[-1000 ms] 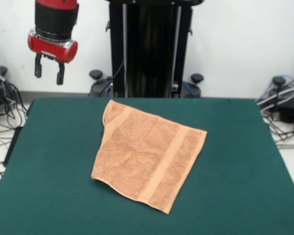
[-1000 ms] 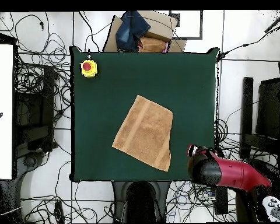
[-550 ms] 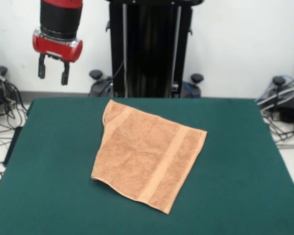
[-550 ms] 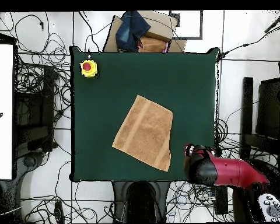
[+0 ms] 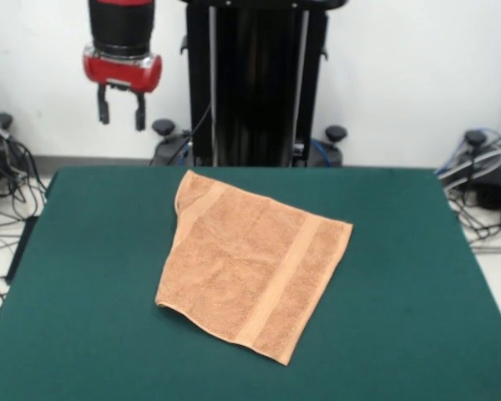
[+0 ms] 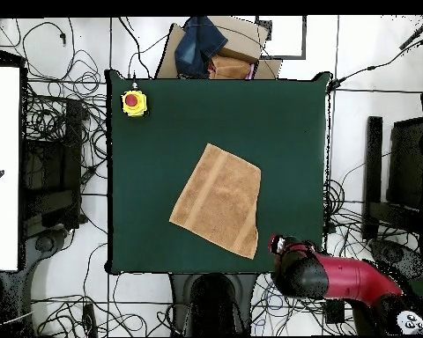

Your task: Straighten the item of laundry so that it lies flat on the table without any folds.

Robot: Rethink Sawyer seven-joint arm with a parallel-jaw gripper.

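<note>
The peach-orange towel, the item of laundry (image 5: 250, 263) (image 6: 218, 200), lies near the middle of the dark green table (image 5: 401, 276) (image 6: 285, 132), turned at an angle. Its left edge looks doubled over, with a small fold at the far-left corner. A woven band stripe runs near each short end. My gripper (image 5: 122, 111) hangs high in the air above the table's far-left corner, well clear of the towel. Its two black fingers (image 5: 139, 115) stand apart with nothing between them. In the overhead view the red arm (image 6: 338, 275) reaches in from the lower right.
A yellow box with a red button (image 6: 133, 102) sits on one table corner. The black pedestal (image 5: 255, 83) rises behind the table. Cables and equipment lie on the floor all around. A cardboard box with dark cloth (image 6: 211, 53) stands beyond the table's top edge.
In the front view my gripper has moved right and slightly up, toward the pedestal. The towel has not moved.
</note>
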